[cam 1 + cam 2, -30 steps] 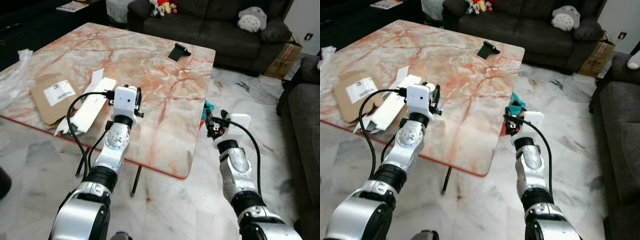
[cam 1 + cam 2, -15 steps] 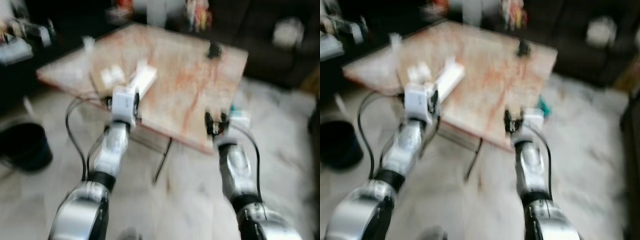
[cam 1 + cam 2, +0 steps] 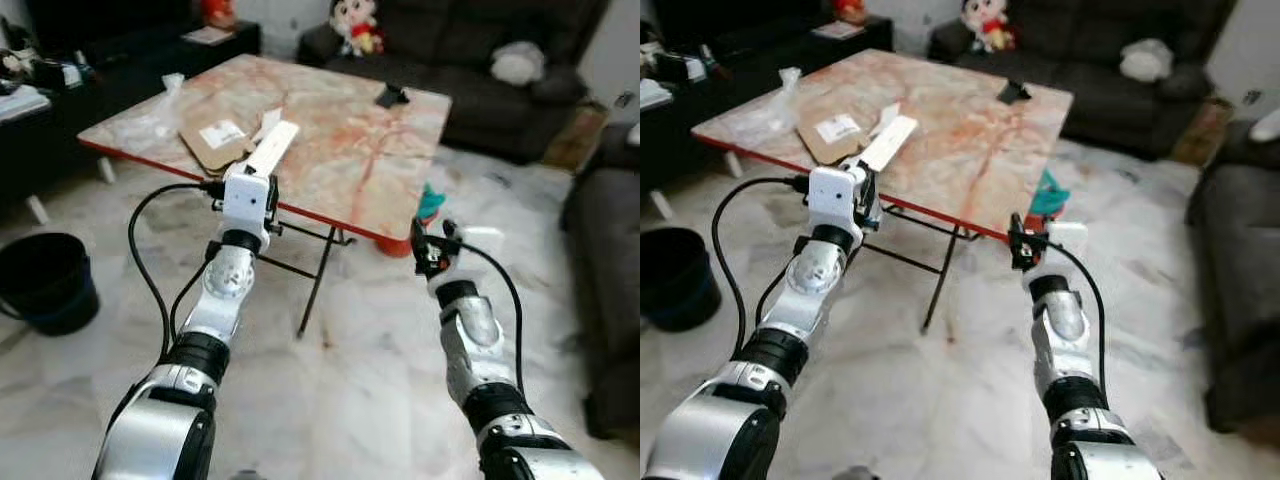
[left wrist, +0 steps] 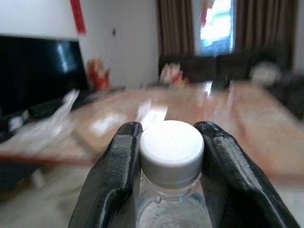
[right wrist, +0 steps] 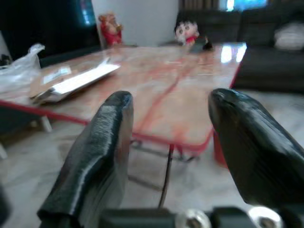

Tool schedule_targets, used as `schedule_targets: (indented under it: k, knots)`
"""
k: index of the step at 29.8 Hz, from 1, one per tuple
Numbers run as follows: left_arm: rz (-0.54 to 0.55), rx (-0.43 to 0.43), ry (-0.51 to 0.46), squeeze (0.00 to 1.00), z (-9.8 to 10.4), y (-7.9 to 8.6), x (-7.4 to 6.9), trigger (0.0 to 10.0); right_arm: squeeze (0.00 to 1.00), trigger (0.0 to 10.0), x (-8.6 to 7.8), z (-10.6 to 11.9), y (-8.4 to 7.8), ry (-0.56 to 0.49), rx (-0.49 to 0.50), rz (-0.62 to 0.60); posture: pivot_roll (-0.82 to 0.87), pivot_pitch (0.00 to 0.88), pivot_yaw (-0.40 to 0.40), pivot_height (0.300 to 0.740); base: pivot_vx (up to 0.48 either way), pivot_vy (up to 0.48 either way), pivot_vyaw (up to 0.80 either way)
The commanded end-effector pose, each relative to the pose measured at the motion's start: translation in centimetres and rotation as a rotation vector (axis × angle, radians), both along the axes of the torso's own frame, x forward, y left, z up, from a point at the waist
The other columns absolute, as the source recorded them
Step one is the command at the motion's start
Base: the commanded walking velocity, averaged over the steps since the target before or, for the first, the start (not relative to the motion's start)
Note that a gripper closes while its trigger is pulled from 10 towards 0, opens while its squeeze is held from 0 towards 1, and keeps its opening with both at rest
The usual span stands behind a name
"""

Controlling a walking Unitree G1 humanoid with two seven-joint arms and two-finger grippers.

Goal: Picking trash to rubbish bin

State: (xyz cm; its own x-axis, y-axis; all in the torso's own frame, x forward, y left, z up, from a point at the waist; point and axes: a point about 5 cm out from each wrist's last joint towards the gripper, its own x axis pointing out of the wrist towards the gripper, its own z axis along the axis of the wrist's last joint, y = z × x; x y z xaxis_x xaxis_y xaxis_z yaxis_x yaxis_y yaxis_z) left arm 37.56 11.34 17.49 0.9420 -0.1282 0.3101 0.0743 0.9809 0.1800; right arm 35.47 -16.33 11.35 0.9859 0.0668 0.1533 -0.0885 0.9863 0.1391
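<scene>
Bottle (image 4: 171,161), clear with a white cap, sat clamped at its neck between the left claw (image 4: 171,156) fingers, held up before the marble tabletop (image 3: 330,140). Right claw (image 5: 171,142) hung spread wide, holding nothing. A black bin (image 3: 45,280) stood on the floor at left.

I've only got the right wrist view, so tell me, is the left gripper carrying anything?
Observer: Yes, the left gripper is shut on a clear bottle, its fingers either side of the white cap.
Operator: Is there a bin anywhere?
Observer: A black bin stands on the floor to the robot's left, short of the table.
Operator: What is that flat stuff on the table?
Observer: A cardboard piece with a white label and a long white box beside it.
</scene>
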Motion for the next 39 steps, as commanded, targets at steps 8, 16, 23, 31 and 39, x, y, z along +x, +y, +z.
schedule_targets:
  k: [8, 16, 23, 31, 39]
  knots:
    - [-0.007, 0.018, 0.296, 0.0, -6.9, 0.8, -1.5, 10.0, 0.0, 10.0, -2.4, -5.2, -2.9, 0.241, -0.037, -0.068, 0.18, 0.0, -0.098, 0.74, 0.0, 0.0, 0.0]
    - [0.075, 0.006, 0.6, 0.0, -13.9, 3.8, -5.1, 10.0, 0.0, 10.0, -6.8, -10.8, -6.3, 0.531, -0.003, -0.198, 0.18, 0.0, -0.101, 0.74, 0.0, 0.0, 0.0]
    - [0.122, 0.074, 0.799, 0.0, -18.2, 5.4, -8.7, 10.0, 0.0, 10.0, -10.3, -13.9, -7.6, 0.706, 0.07, -0.295, 0.18, 0.0, -0.104, 0.74, 0.0, 0.0, 0.0]
    - [0.152, 0.084, 0.931, 0.0, -20.9, 6.2, -11.7, 10.0, 0.0, 10.0, -12.7, -15.7, -8.0, 0.805, 0.121, -0.359, 0.19, 0.0, -0.099, 0.74, 0.0, 0.0, 0.0]
    - [0.168, 0.11, 0.998, 0.0, -22.2, 7.2, -13.5, 10.0, 0.0, 10.0, -13.8, -16.7, -7.2, 0.847, 0.164, -0.384, 0.18, 0.0, -0.072, 0.74, 0.0, 0.0, 0.0]
